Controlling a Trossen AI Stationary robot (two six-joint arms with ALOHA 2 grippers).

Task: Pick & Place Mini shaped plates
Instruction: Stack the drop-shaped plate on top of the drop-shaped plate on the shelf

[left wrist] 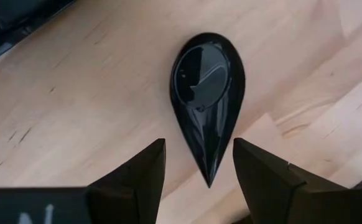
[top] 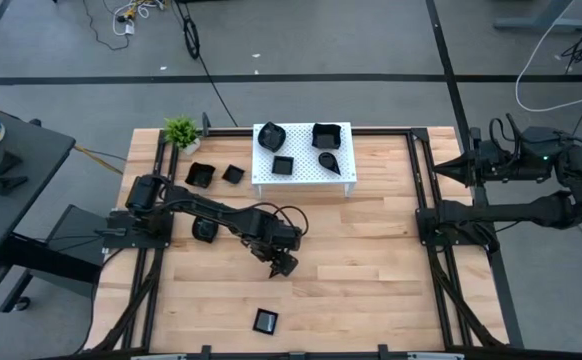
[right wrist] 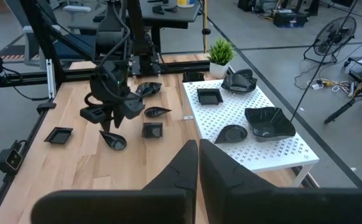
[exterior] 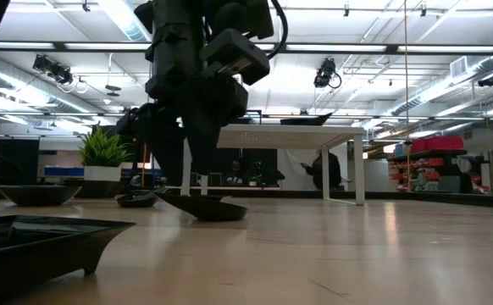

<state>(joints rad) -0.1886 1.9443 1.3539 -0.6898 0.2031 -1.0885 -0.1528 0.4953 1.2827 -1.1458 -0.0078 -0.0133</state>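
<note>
A glossy, likely slippery teardrop plate is being straddled at its narrow tip by the half-open left gripper.

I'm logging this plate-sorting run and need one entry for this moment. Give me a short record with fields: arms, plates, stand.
left gripper: jaws open, over the table's middle, straddling the pointed tip of a teardrop plate lying on the wood
right gripper: jaws shut, parked at the table's right edge, holding nothing
stand: white, perforated, at the back; four black plates on it
loose plate: square, alone near the front edge
plant: back left corner
</note>
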